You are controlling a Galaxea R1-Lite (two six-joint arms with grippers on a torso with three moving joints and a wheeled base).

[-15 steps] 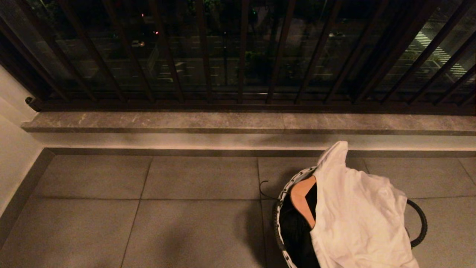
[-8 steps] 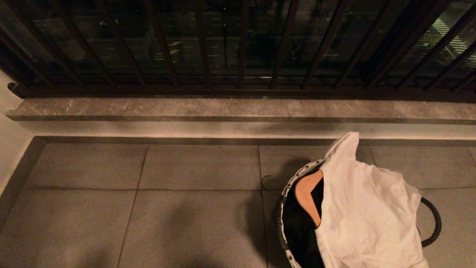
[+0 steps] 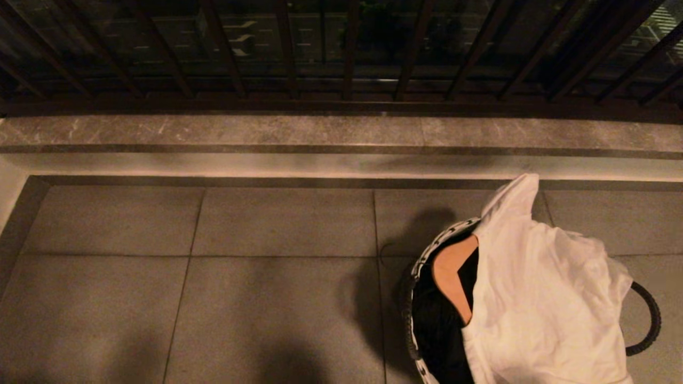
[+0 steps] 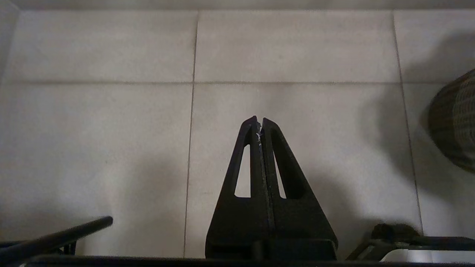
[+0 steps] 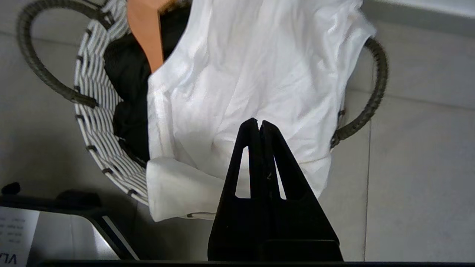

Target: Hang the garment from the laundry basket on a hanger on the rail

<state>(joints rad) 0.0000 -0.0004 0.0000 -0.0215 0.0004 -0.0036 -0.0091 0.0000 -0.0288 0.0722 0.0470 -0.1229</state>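
Note:
The laundry basket (image 3: pixel 421 266) (image 5: pixel 94 122) stands on the tiled floor at the lower right of the head view, white and black woven, with dark loop handles. A white garment (image 3: pixel 539 298) (image 5: pixel 245 74) is draped over it and hangs over the rim. A wooden hanger (image 3: pixel 451 274) (image 5: pixel 144 29) pokes out beside dark cloth inside. My right gripper (image 5: pixel 258 123) hovers above the garment, shut and empty. My left gripper (image 4: pixel 259 119) is shut over bare floor tiles. Neither arm shows in the head view. The rail is out of view.
A stone ledge (image 3: pixel 267 133) runs along the far wall under dark window bars (image 3: pixel 347 53). A white wall (image 3: pixel 8 192) closes the left side. Parts of my own base (image 5: pixel 55 222) show low in the wrist views.
The head view has tilted downward: ledge and window bars slid up the picture and the basket sits higher and further right. Nothing on the floor moved.

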